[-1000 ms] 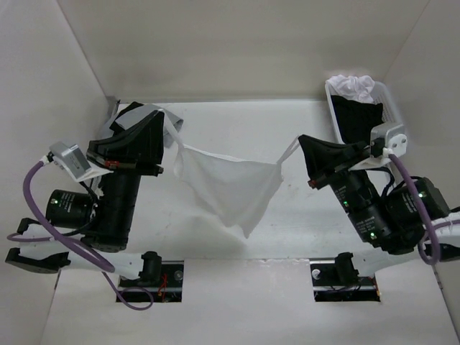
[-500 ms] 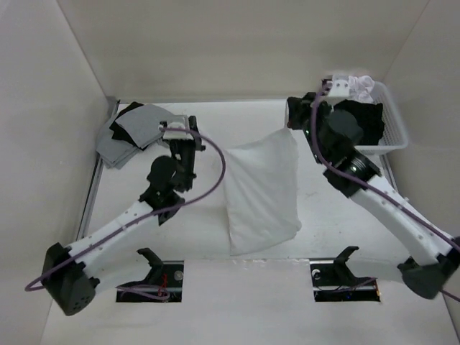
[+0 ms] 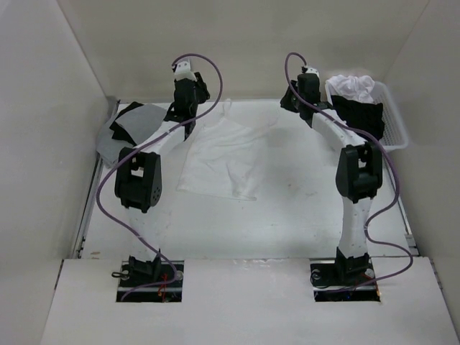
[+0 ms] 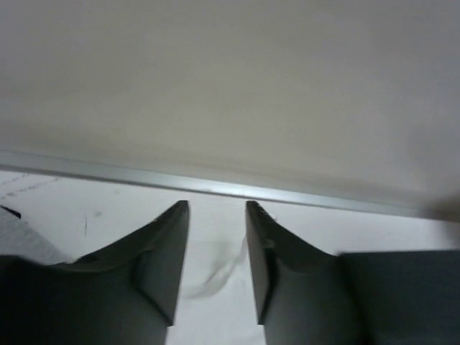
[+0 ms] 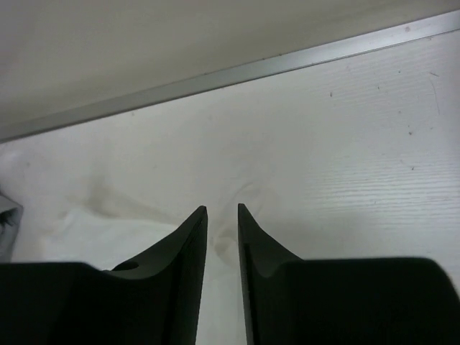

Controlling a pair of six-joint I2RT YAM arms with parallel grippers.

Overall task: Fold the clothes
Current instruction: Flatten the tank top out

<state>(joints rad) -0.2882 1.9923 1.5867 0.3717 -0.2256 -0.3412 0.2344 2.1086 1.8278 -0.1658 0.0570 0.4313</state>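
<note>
White black-jointed arms (image 3: 350, 230), purple cables (image 3: 99, 201); left claw (image 4: 217, 207), right claw (image 5: 223, 210) dark.

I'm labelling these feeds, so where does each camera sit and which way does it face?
Top external: above and behind the bases, looking down on the table and white camisole; left arm and right arm show whole.
Left wrist: on the left wrist, facing the back wall low over the table; its two fingers show.
Right wrist: likewise on the right wrist; its fingers show.
Shared: both wrist views show the wall's metal rail.
</note>
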